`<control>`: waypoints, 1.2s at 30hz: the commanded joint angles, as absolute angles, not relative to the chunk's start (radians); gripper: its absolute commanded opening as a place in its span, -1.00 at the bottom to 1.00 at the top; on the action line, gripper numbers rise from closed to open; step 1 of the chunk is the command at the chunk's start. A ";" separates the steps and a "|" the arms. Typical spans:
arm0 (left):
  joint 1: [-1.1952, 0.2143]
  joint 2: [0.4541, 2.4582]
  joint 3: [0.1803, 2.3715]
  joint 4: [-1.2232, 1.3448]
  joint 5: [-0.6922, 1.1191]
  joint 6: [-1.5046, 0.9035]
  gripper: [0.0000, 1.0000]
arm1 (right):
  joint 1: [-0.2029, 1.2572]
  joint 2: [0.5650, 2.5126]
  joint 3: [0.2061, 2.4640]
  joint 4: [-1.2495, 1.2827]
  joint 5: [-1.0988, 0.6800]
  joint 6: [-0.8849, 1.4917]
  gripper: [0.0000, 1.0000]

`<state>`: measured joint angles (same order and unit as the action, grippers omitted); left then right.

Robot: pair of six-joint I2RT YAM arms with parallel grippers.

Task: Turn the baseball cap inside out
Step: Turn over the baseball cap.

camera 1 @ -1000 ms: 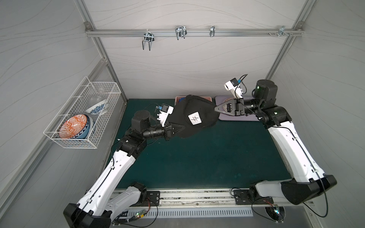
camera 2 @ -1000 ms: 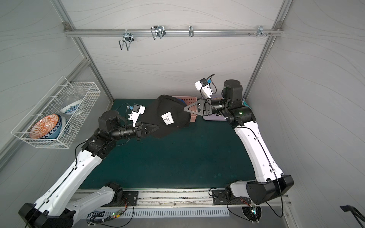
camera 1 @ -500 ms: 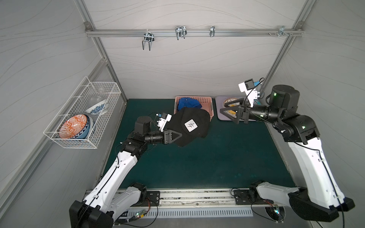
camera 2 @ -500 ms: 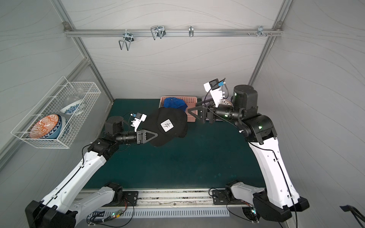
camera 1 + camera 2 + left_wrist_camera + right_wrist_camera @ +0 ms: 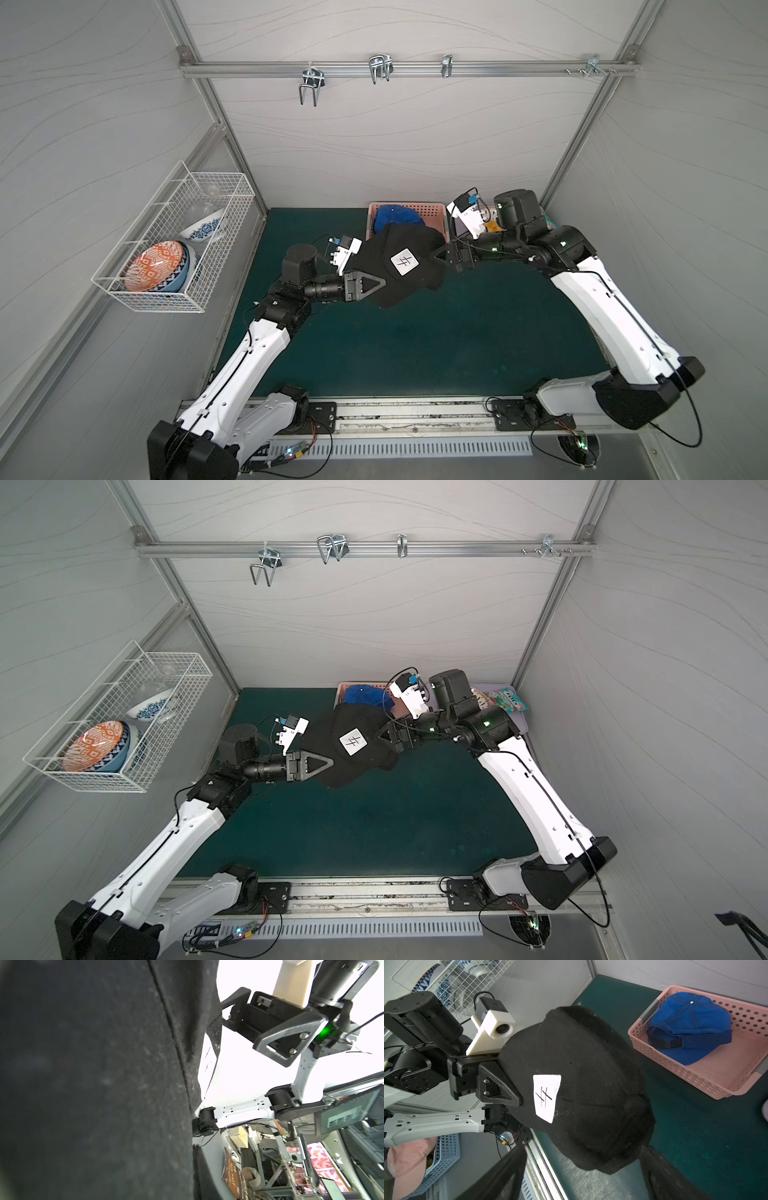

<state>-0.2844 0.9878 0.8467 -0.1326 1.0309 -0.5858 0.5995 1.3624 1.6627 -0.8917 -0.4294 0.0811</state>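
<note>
Left gripper at centre: clamped tight on the edge of the black cap, holding it clear above the green mat, outer side up in both top views. Opposite, right gripper level with the cap's far edge, jaws spread wide and gripping nothing. Seen from the right wrist, fingers either side of the cap's lower rim, contact impossible to tell. Black fabric filling most of the left wrist view, close to the lens.

Around the pair, largest first: mat covering the whole floor of the cell. Hung on the left wall, well apart from the arms: white wire basket, with an orange patterned bowl and a blue-and-white bowl leaning inside. Against the back wall, just behind the raised cap: pink basket, with a blue cap lying in it. Beside that, partly hidden by the right arm: lilac tray carrying a bright snack packet. Smallest of all: white label marked with black strokes, stuck on the black cap's crown.
</note>
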 commanded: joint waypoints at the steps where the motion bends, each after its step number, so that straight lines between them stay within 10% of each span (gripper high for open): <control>1: -0.289 0.981 0.863 -0.010 1.081 -0.607 -1.00 | 0.633 1.376 1.655 -0.861 -0.446 0.082 0.77; 18: -0.350 0.987 0.868 -0.099 0.998 -0.544 -1.00 | 0.748 1.416 1.700 -0.864 -0.384 0.060 0.54; 24: -0.283 0.961 0.863 -0.118 0.991 -0.580 -1.00 | 0.595 1.299 1.658 -0.861 -0.389 0.132 0.98; 36: -0.275 0.990 0.857 0.127 0.975 -1.000 -1.00 | 0.403 1.050 1.281 -0.545 -0.559 0.451 0.98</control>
